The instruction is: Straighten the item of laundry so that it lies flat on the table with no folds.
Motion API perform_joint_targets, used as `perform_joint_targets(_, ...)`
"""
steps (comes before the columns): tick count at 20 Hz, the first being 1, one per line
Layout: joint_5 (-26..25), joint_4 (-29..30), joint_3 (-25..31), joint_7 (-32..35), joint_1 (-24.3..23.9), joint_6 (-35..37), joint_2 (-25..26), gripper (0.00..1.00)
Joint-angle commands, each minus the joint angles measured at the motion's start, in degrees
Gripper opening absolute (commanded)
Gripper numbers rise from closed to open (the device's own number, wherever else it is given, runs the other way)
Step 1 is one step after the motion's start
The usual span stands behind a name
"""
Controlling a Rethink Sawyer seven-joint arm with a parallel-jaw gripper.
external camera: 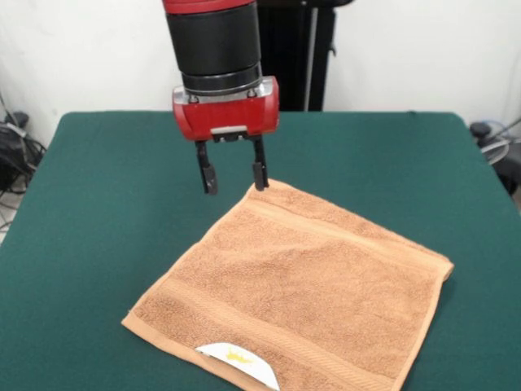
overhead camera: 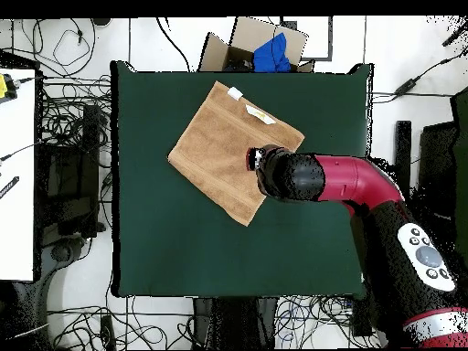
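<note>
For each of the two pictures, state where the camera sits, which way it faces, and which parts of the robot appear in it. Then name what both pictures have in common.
Front view: sits across the table, facing the robot; shows the wrist and the gripper, jaws open, above the towel's far corner.
Overhead view: sits above the table, looking straight down; shows part of the red and black arm reaching over the towel from the lower right.
Shared: the towel, lying flat, with its white tag, the green table and the arm.
</note>
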Motion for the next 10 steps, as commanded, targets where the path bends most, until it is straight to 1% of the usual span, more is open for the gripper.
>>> perform_joint_targets(1,-1.07,5.65,1.76,2.48,2.04,-4.10,-1.00,1.00)
perform_joint_targets(8,-0.85,5.97,0.29,4.24,2.45,-5.70,-1.60,1.00)
perform_joint_targets(10,-0.25,6.12,-0.57,5.25,2.84,-4.97,-2.18,1.00)
